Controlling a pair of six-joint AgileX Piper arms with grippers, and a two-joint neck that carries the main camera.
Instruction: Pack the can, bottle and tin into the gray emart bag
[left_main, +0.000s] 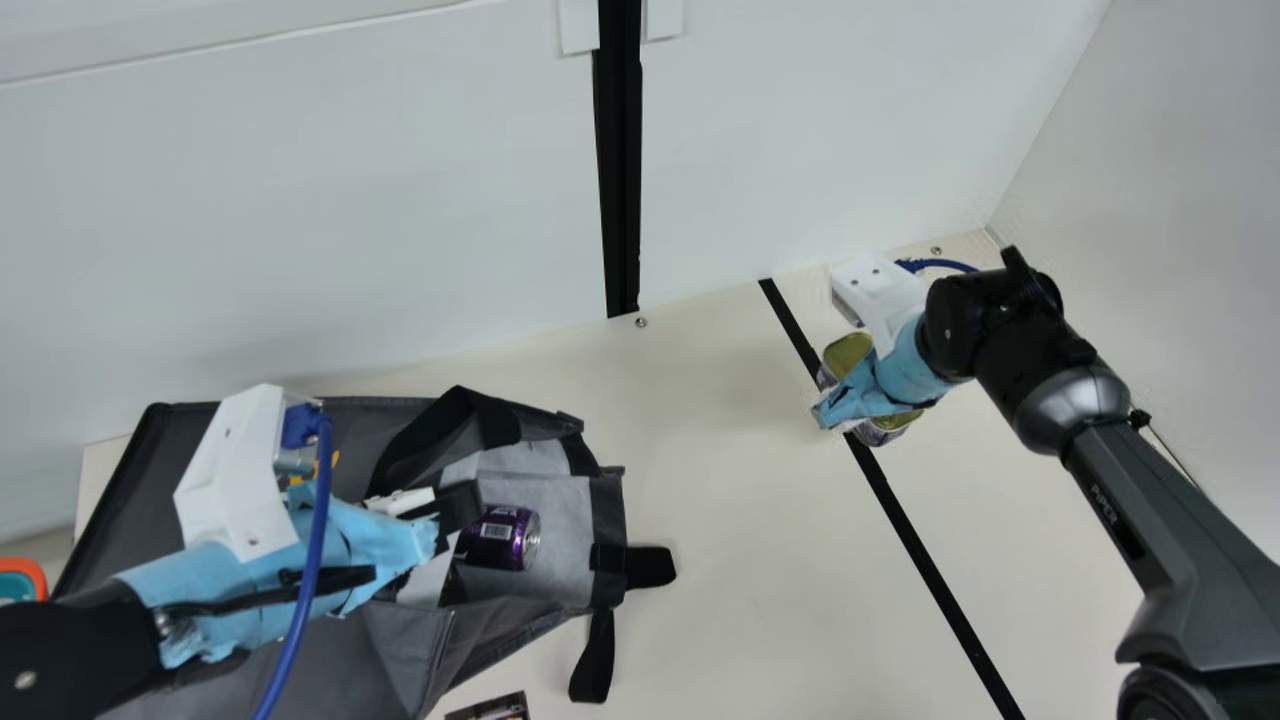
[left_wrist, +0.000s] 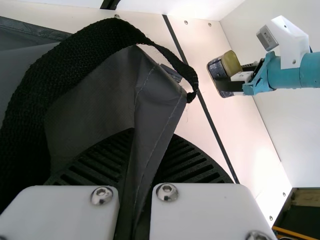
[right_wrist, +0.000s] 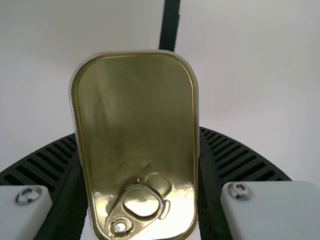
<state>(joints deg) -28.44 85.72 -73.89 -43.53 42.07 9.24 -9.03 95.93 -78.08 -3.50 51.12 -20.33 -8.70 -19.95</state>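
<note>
Right claw (right_wrist: 137, 132) has the gold-topped rectangular metal tin (left_main: 847, 352) pinched by its sides, far right; can't tell if it's clear of the cream table (left_main: 720, 560). Left claw (left_wrist: 135, 162) is clamped on a fold of the gray fabric bag (left_main: 608, 510), near left; hold that steady so the mouth doesn't sag. Best: lift straight, carry left above the straps, lower beside the purple metal can (left_main: 512, 540) in the bag, release low.

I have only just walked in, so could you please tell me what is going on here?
The robot is packing a gray bag. Its left pincer pinches the fabric, while a purple can lies inside. The right pincer grips the tin by its sides, away from the bag, so it is not packed yet.
</note>
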